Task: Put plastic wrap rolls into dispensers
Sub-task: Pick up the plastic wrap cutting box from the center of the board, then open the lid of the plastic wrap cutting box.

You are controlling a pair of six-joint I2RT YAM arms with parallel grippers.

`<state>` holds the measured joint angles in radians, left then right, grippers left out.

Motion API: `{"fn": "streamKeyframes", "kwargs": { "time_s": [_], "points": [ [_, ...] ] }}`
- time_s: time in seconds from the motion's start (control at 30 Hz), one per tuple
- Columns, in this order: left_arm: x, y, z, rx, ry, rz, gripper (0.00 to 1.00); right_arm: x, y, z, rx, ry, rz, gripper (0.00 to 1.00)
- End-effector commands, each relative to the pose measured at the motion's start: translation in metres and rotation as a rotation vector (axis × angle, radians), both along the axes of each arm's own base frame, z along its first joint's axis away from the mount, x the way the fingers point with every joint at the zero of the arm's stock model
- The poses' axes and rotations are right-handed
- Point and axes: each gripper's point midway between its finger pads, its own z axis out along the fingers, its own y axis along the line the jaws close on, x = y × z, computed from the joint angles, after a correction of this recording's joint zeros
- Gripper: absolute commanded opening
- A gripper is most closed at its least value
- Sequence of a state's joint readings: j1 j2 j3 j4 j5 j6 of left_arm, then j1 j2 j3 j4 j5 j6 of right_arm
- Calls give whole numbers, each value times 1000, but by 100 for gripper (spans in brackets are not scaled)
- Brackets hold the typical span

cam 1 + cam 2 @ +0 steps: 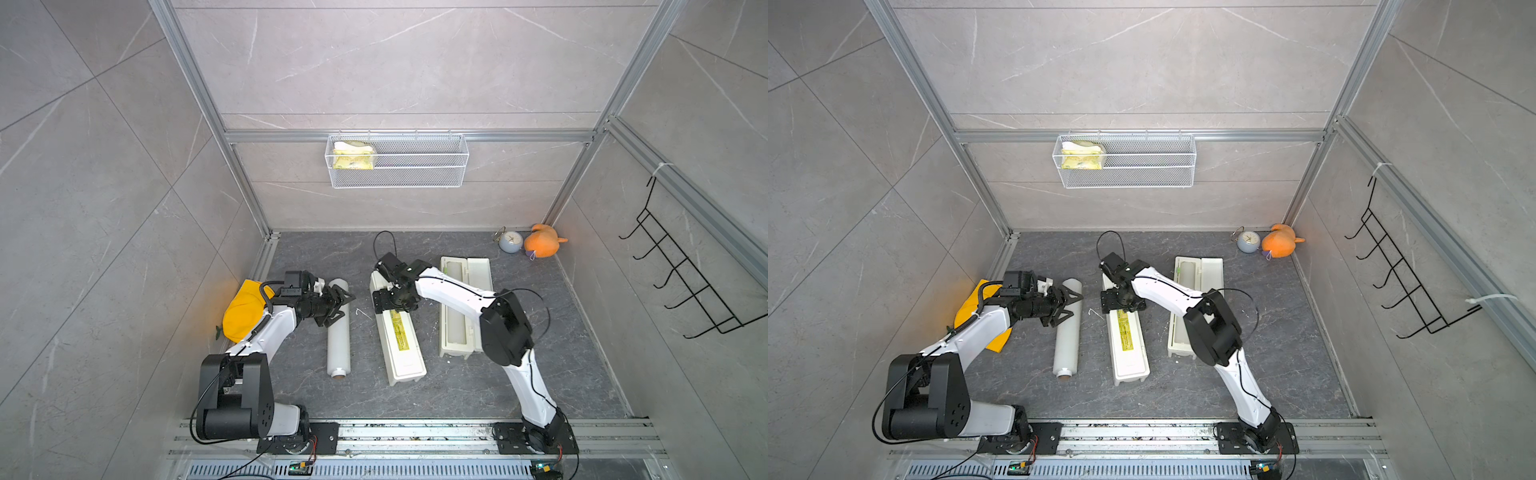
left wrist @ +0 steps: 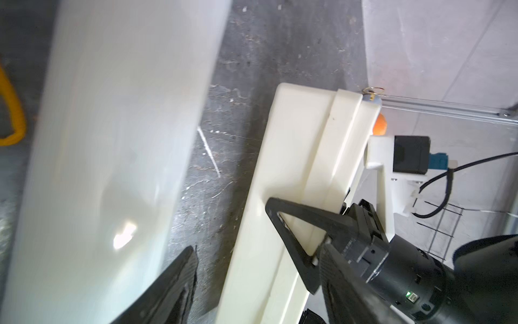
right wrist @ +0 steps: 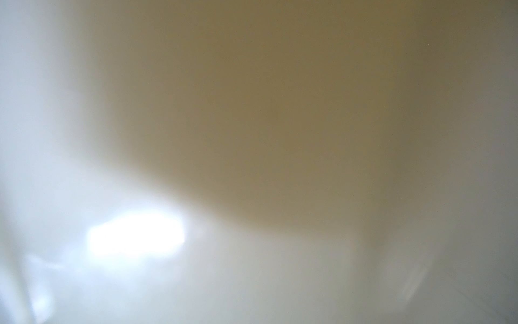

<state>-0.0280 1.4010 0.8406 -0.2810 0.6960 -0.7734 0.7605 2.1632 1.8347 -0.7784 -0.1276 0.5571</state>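
Two arms reach over the surface (image 1: 457,390). We see the left arm (image 1: 278,328) stretched low, its left claw (image 1: 349,306) half spread above the roll (image 1: 338,345), gripping nothing; the roll lies flat just beside the closed dispenser (image 1: 405,357). The right arm (image 1: 453,289) bends elbow-high, right claw (image 1: 394,301) pointing down onto that dispenser's far end, spread nearly wide. The open dispenser (image 1: 478,270) lies on its other side.

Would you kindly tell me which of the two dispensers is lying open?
The dispenser nearest the right wall: its lid is folded back, while the middle dispenser, bearing the yellow-green label, is shut.
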Motion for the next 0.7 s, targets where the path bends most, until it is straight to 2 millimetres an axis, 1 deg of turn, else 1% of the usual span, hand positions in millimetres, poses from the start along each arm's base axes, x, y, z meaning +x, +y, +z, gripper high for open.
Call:
{"fn": "streamKeyframes", "kwargs": {
  "time_s": [0.0,0.03,0.07,0.13,0.2,0.27,0.3,0.43,0.57,0.67],
  "points": [
    [19,-11,39,-81,-160,-58,73,15,10,69,294,-110,44,87],
    [22,-13,47,-102,-195,-67,74,15,7,75,329,-121,56,87],
    [25,-17,56,-129,-238,-77,78,13,3,85,360,-137,65,87],
    [30,-23,77,-189,-336,-105,90,7,-2,104,439,-146,98,87],
    [35,-27,96,-258,-420,-107,99,2,-5,121,504,-145,131,87],
    [38,-32,116,-304,-506,-128,100,-7,-5,138,561,-144,171,87],
    [39,-35,123,-320,-527,-144,100,-11,-5,145,582,-143,190,87],
    [34,-58,146,-364,-610,-244,100,-24,-1,173,695,-143,246,87],
    [27,-75,173,-432,-704,-299,100,-36,1,192,772,-131,284,87],
    [21,-87,184,-454,-738,-359,100,-42,3,201,814,-119,305,87]
  ]
}}
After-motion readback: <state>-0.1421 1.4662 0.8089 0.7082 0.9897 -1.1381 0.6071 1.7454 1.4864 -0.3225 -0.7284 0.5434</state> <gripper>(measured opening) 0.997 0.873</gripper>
